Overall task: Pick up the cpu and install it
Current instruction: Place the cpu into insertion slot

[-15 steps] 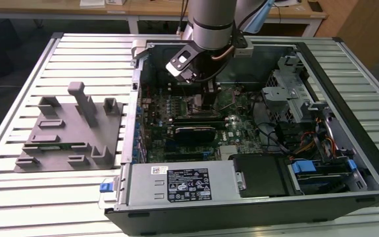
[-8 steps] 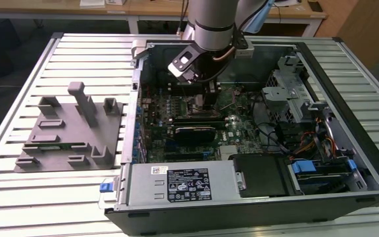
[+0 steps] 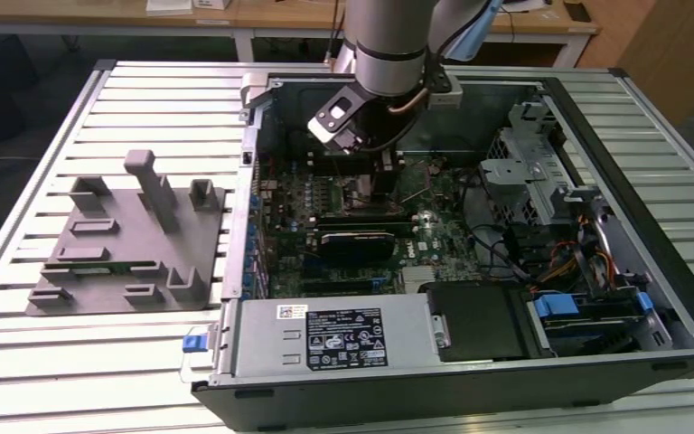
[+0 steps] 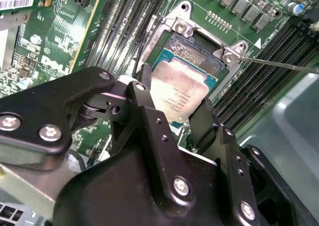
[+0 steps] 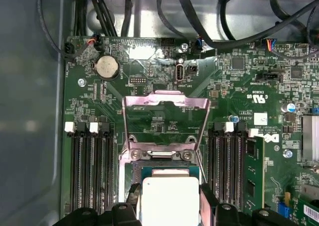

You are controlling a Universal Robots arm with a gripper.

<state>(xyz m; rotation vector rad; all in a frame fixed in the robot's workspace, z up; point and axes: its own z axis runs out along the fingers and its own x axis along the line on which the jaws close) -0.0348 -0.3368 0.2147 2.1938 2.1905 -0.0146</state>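
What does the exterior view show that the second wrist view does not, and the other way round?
Exterior view: the whole computer case on the slatted table, with the grey tray at the exterior view's left. Second wrist view: the cpu between the fingers, at the open socket. Both: the green motherboard and the gripper.

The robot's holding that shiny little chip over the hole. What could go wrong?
The gripper holds the cpu over the open socket. If it goes down crooked, it might not seat and could hurt the socket's contacts. The raised metal plate stands close, so the gripper could bump it.
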